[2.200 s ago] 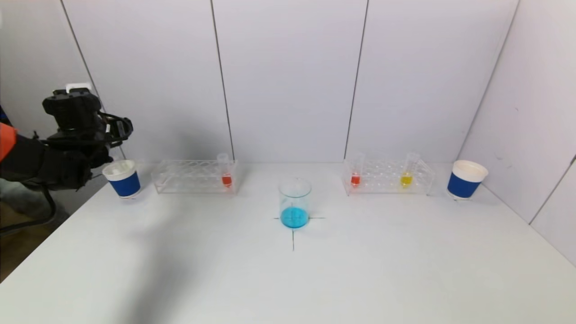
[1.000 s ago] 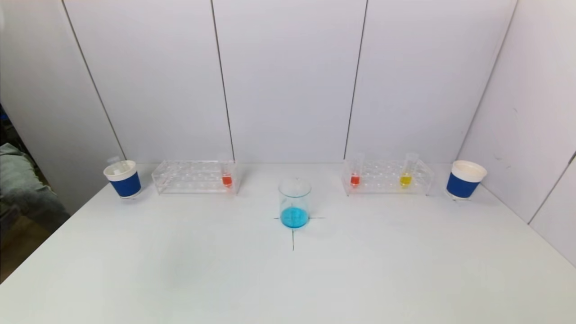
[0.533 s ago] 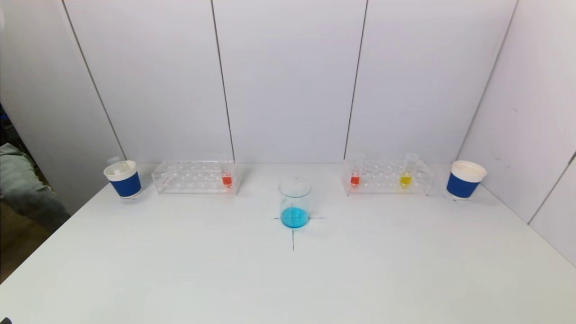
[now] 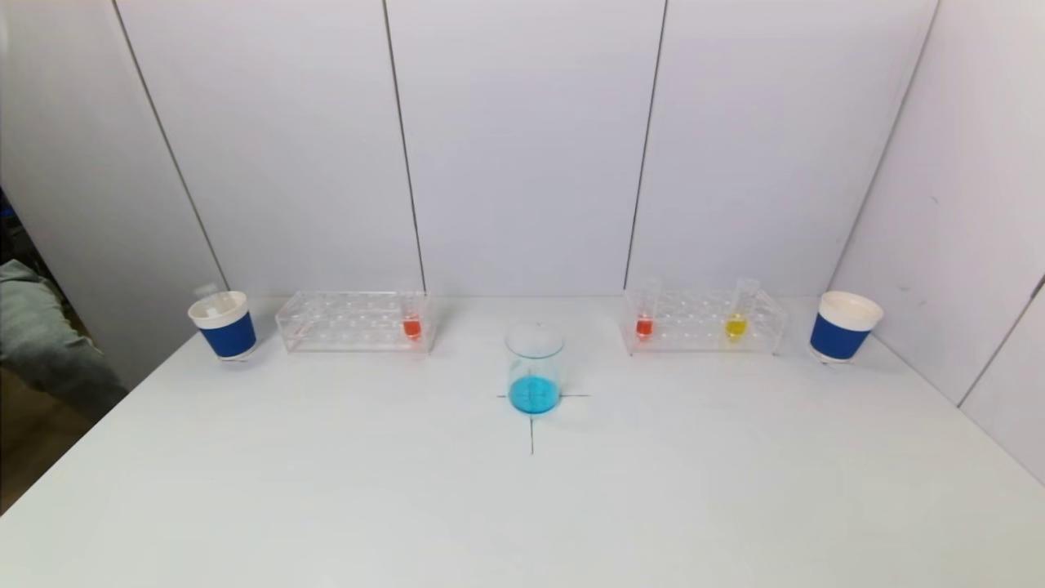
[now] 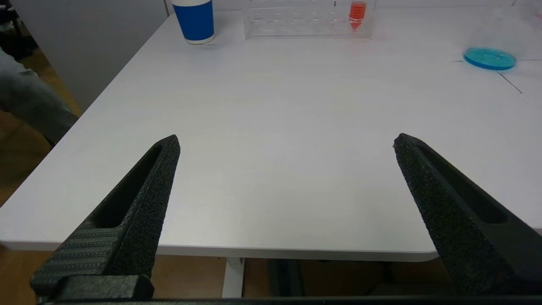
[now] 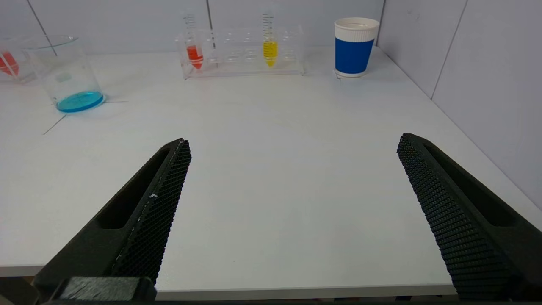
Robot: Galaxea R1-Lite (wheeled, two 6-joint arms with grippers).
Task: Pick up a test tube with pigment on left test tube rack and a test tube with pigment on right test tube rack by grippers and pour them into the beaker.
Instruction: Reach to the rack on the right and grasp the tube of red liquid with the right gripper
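- At the far left corner of the surface (image 4: 326,490) stood a blue paper cup (image 4: 223,325), with the left test tube rack (image 4: 353,322) just beside it along the far edge.
- That rack carried one orange-red test tube (image 4: 411,314), upright in its end slot nearest the middle.
- The left pincer (image 5: 286,142) hung off the near edge on the left side, its jaws spread wide and holding nothing; the head view did not show it.
- Midway across, nearer than the racks, the beaker (image 4: 535,367) sat on a drawn cross mark, a shallow layer of blue liquid already in it.
- The right test tube rack (image 4: 706,322) lay along the far edge right of the middle, with a red test tube (image 4: 645,313) at its inner end and a yellow test tube (image 4: 738,311) further right, both upright.
- The right pincer (image 6: 294,142) waited off the near edge on the right, likewise wide and empty.
- A second blue cup (image 4: 844,326) stood at the far right corner.
- By my reading, no new pick had begun: each arm needed a long reach toward the far edge, its jaws straddling a tube above the rack top, followed by a straight lift clear before tilting over the beaker.
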